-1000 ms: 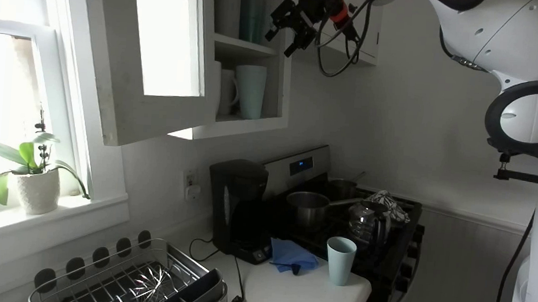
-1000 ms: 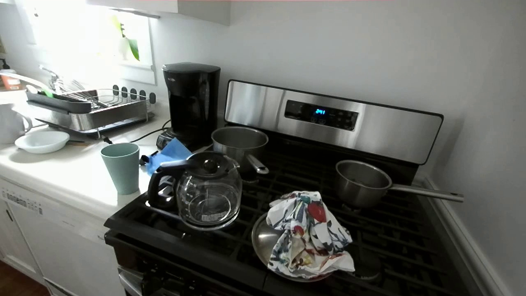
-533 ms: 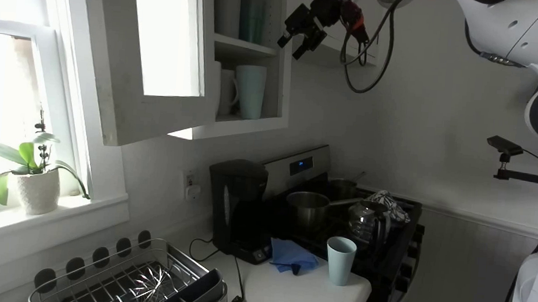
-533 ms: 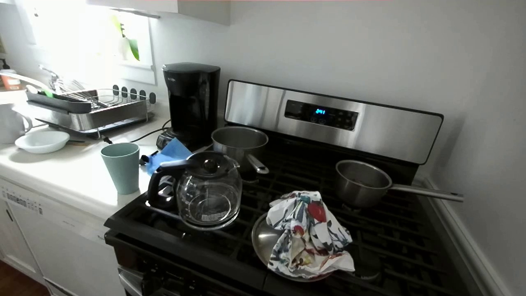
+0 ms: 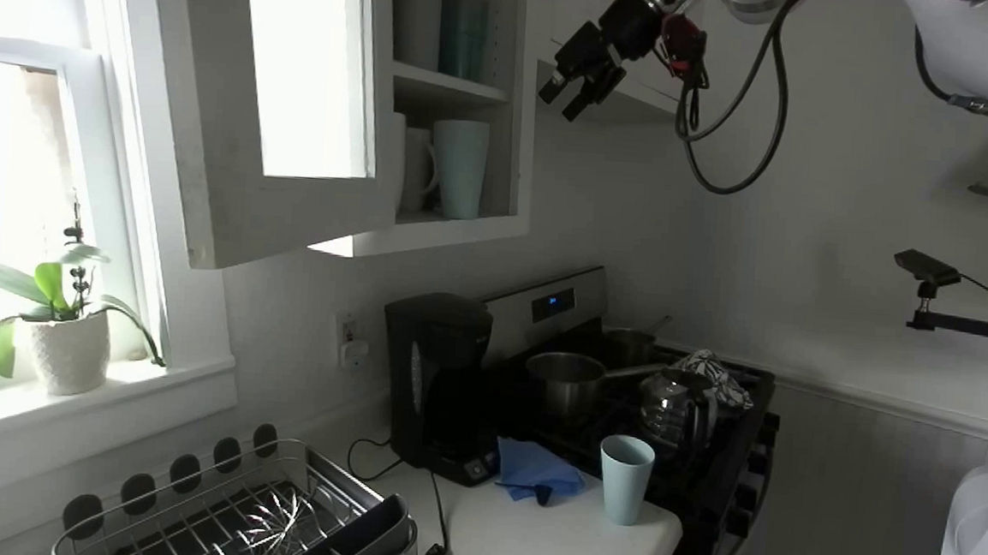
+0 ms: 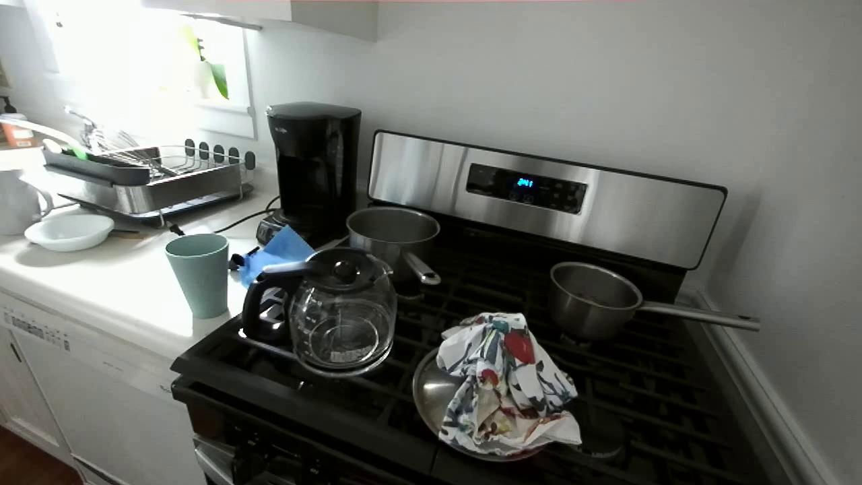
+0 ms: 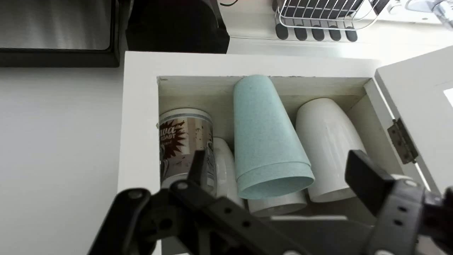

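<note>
My gripper (image 5: 561,101) hangs high beside the cupboard (image 5: 524,142), jaws wide apart and nothing held. In the wrist view the gripper (image 7: 277,163) faces the cupboard's inside. Between its fingers, but farther off, appears a pair of stacked pale green cups (image 7: 269,134), with their rims towards me. A white cup (image 7: 329,148) stands to their right, and a printed mug or can (image 7: 187,141) to their left, partly covered by a finger. More white ware is half hidden behind. An exterior view shows a pale green cup (image 5: 459,168) on the lower shelf and greenish cups (image 5: 463,40) above.
The cupboard door (image 5: 291,222) stands open. On the counter are a pale green cup (image 6: 199,276), blue cloth (image 5: 538,469), coffee maker (image 5: 432,377) and dish rack (image 5: 361,488). The stove bears a glass carafe (image 6: 343,323), two pots and a floral cloth (image 6: 505,391) over a pan.
In an exterior view my gripper has moved right and slightly down, off from the shelves, jaws still apart. The arm has swung right. Counter and stove things have stayed put.
</note>
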